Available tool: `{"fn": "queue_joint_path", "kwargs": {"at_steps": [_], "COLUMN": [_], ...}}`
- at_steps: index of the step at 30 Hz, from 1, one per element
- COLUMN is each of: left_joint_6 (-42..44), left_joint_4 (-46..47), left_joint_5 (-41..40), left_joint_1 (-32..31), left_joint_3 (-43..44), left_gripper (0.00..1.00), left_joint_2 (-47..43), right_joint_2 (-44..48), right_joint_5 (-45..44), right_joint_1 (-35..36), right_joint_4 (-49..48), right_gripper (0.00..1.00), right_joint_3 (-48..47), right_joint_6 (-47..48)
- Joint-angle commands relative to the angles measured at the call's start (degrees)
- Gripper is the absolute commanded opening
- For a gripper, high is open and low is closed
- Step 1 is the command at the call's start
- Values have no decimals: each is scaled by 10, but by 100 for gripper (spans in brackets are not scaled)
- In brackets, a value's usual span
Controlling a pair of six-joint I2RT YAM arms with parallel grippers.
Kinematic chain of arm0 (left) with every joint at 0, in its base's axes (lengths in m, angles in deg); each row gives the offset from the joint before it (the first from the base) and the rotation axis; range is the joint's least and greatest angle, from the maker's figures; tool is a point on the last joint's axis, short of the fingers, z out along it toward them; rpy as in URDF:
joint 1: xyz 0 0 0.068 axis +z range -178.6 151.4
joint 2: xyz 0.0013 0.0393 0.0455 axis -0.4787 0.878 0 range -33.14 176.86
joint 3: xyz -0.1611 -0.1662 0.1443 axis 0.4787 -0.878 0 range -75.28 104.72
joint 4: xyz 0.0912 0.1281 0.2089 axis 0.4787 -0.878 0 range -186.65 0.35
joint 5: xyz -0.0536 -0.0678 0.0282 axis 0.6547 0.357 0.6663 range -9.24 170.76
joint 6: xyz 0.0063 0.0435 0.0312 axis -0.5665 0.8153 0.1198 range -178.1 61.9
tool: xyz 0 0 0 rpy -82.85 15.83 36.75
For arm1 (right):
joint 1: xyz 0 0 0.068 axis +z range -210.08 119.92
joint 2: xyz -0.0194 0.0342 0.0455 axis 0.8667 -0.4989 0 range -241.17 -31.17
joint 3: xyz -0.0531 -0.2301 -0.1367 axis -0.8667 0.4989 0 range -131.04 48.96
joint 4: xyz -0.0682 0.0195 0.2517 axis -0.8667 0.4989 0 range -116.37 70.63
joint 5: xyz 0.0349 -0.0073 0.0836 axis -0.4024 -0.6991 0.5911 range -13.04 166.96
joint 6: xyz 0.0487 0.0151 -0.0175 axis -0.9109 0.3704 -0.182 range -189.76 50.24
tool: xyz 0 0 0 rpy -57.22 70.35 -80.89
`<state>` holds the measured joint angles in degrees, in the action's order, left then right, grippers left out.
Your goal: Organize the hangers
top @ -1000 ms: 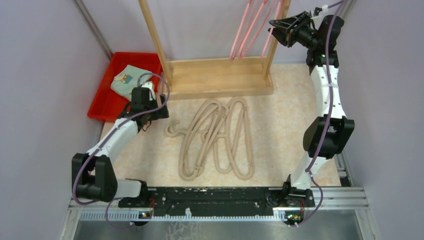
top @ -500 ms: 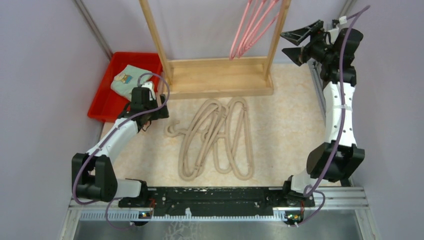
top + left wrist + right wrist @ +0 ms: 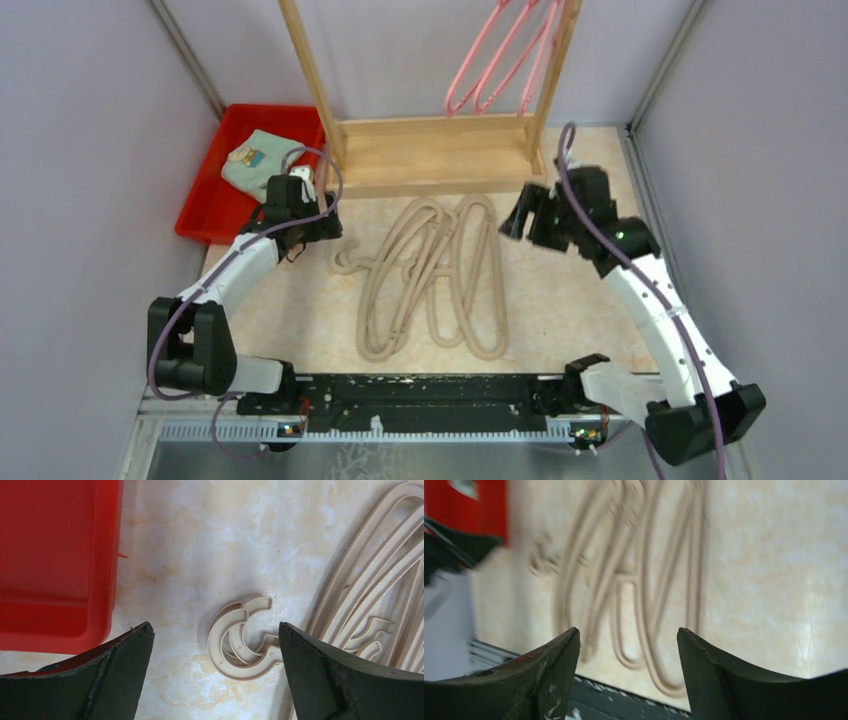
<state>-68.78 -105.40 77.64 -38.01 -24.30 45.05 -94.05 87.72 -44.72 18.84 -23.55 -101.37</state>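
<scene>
Several beige hangers point(image 3: 430, 275) lie in an overlapping pile on the table's middle; their hooks point(image 3: 243, 639) point left. Pink hangers point(image 3: 500, 55) hang from the wooden rack point(image 3: 435, 155) at the back. My left gripper point(image 3: 318, 215) is open and empty just left of the pile, its jaws either side of the beige hooks in the left wrist view point(image 3: 215, 635). My right gripper point(image 3: 520, 215) is open and empty above the pile's upper right; its view shows the blurred pile point(image 3: 634, 585) beyond the jaws point(image 3: 628, 637).
A red bin point(image 3: 245, 170) holding a folded cloth point(image 3: 255, 160) stands at the back left, and its wall shows in the left wrist view point(image 3: 55, 560). The rack's wooden base spans the back. Grey walls close in both sides.
My right arm has swung down from beside the rack's top right to just above the pile's upper right. The pink hangers now hang free. The left arm has barely moved.
</scene>
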Motion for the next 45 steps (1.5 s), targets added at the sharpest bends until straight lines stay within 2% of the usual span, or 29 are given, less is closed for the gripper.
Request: {"fn": "queue_joint_path", "kwargs": {"at_steps": [1, 9, 18, 25, 36, 39, 43, 45], "left_joint_6": [-16, -39, -37, -44, -33, -31, -31, -33], "left_joint_4": [10, -5, -23, -26, -29, -28, -25, -22], "left_joint_5": [32, 60, 51, 54, 42, 39, 40, 41], "left_joint_1": [-4, -4, -5, -5, -5, -5, -5, -5], "left_joint_3": [22, 27, 5, -9, -27, -27, -30, -33], "left_gripper": [100, 100, 100, 100, 100, 100, 100, 100], "left_joint_2": [14, 9, -27, -54, -65, -64, -61, -60], "right_joint_2": [82, 82, -54, -143, -252, -276, -279, -265], "right_joint_5": [-140, -237, -318, -328, -297, -290, -289, -300], "right_joint_1": [92, 239, 413, 425, 425, 425, 425, 425], "right_joint_4": [64, 41, -72, -158, -208, -205, -181, -156], "right_gripper": [69, 66, 64, 56, 53, 41, 14, 7], "right_joint_3": [113, 190, 245, 254, 229, 223, 225, 225], "right_joint_6": [30, 8, -29, -40, -11, -11, -22, -27]}}
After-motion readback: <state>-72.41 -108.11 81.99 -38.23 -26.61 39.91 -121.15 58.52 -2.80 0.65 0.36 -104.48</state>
